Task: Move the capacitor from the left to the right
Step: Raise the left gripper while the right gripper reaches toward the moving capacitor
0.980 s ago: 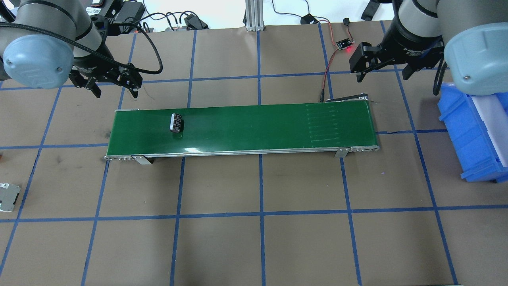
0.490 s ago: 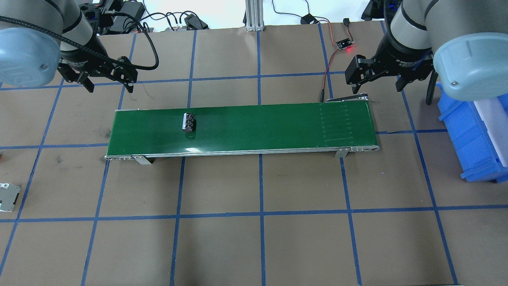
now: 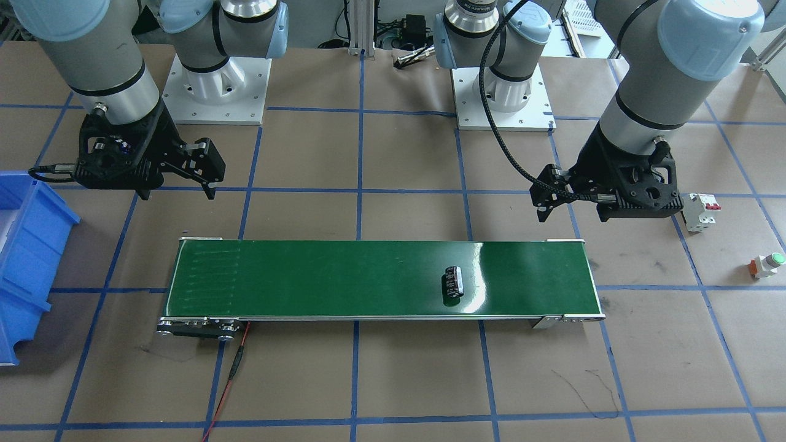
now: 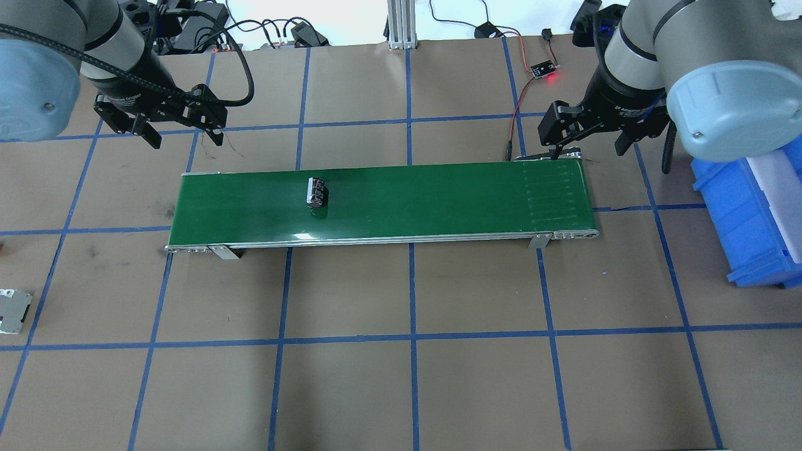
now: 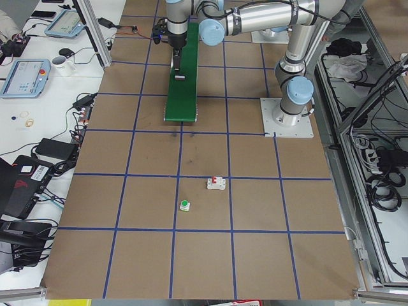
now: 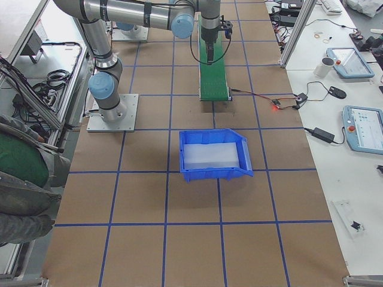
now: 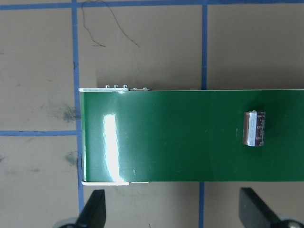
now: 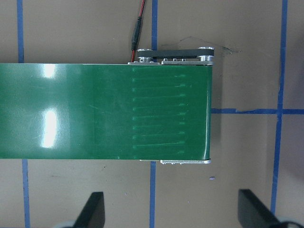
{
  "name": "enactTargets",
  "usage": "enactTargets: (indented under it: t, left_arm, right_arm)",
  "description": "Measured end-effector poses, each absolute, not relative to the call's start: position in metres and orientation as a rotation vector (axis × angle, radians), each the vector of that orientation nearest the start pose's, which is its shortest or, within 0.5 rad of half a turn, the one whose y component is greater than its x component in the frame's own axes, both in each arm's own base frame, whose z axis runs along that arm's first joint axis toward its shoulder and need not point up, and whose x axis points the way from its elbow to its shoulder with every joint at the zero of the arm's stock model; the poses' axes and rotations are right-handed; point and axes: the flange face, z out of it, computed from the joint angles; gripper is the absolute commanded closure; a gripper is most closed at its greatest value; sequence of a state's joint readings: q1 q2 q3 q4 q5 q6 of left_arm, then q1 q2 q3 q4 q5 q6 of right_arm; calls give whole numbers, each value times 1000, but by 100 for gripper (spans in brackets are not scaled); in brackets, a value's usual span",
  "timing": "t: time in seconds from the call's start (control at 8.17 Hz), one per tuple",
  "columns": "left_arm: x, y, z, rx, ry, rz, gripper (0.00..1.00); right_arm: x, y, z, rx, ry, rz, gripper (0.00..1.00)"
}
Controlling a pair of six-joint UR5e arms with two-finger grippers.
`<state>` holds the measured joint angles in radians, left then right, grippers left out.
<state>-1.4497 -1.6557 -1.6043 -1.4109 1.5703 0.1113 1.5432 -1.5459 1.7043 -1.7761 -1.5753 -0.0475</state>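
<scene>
Overhead exterior view: a long green conveyor belt lies across a brown table marked with a blue tape grid. The capacitor, a small black cylinder with a silvery stripe, rests on its side on the belt, left of the belt's middle, with its length running across the belt's width. Nothing touches it. The left gripper hangs high above the belt, near the belt's left end. Its two fingers are spread wide and hold nothing. The capacitor lies apart from this gripper, further to the right along the belt. In the left wrist-mounted view both black fingertips show at the bottom edge, far apart against the brown table, and the capacitor sits on the green surface above the right-hand fingertip, towards the picture's right side. The right gripper hangs by the far corner of the belt's right end, well apart from the capacitor, its fingers also spread wide and empty. A blue bin stands on the table past the belt's right end. In the exterior front-facing view a white breaker with red switches and a small green-capped button sit on the table beyond the belt's left end.
</scene>
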Motion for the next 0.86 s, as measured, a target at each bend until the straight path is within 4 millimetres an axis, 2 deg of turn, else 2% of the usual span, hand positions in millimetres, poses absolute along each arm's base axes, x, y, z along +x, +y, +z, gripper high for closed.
enactTargets:
  t: [0.49, 0.86]
  left_arm:
    - [-78, -523, 437, -25, 3224, 143, 0]
    - [-75, -518, 442, -24, 3198, 152, 0]
  right_arm:
    - [120, -523, 391, -33, 3129, -11, 5]
    - [130, -538, 353, -19, 3037, -23, 4]
